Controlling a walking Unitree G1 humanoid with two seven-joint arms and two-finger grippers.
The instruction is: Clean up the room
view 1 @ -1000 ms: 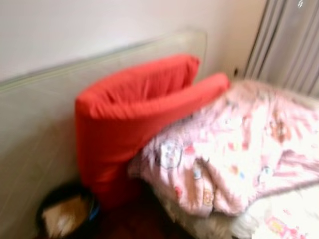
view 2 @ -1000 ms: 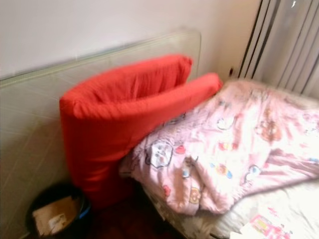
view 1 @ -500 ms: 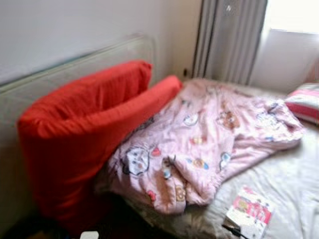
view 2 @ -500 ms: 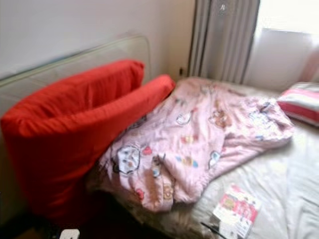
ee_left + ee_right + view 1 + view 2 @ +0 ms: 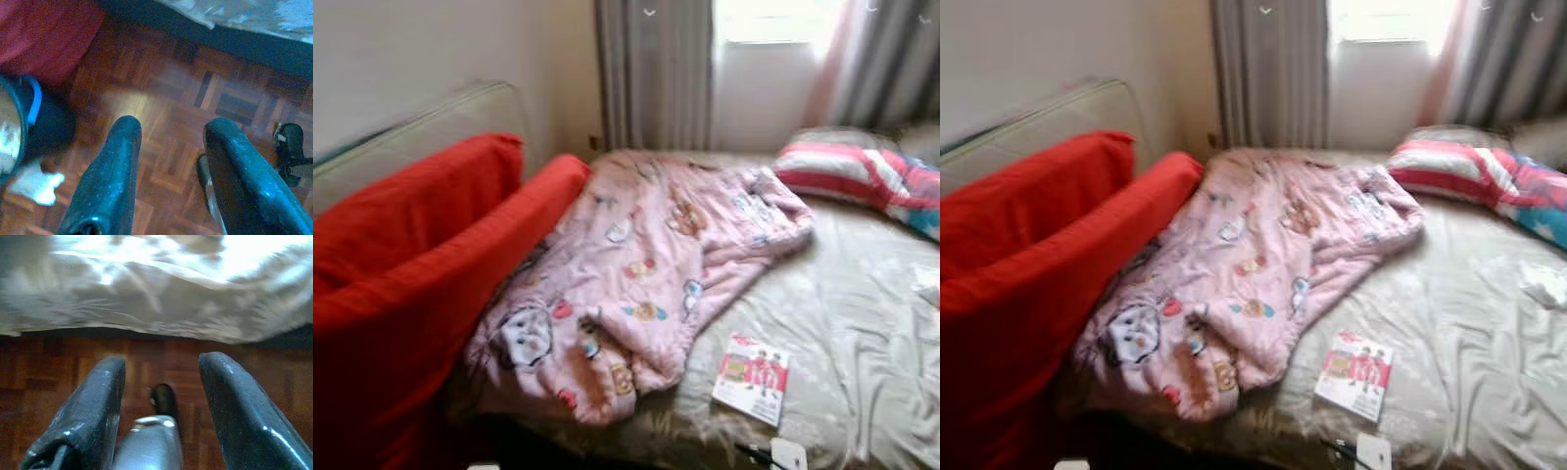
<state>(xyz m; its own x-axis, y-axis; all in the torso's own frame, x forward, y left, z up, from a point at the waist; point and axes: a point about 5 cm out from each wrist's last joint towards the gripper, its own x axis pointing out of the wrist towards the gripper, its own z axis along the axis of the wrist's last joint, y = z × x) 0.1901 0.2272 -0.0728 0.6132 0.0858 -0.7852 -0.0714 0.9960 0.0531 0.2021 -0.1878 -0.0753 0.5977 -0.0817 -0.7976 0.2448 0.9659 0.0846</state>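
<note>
The head camera has been swinging to the robot's right over the last second: the dark bin on the floor has slid out of the eye views, while the window, curtains and far side of the bed are now coming in, so the robot is turning to survey what needs tidying, not handling anything. At the bed's (image 5: 862, 323) left edge a big red cushion (image 5: 401, 284) is leaning against the pale headboard (image 5: 431, 122), and a crumpled pink cartoon-print quilt (image 5: 646, 264) is lying just beside it, spilling toward the front left corner. Toward the front edge a small booklet (image 5: 752, 377) is lying on the bare sheet, with a small white object (image 5: 788, 453) near it at the very edge. At the far right corner a striped pillow (image 5: 852, 168) is resting. Both arms are hanging low over the wooden floor (image 5: 161, 98): the left gripper (image 5: 168, 147) and the right gripper (image 5: 161, 382) are each holding their fingers apart, gripping nothing. The quilt and booklet look like the likeliest first jobs.
</note>
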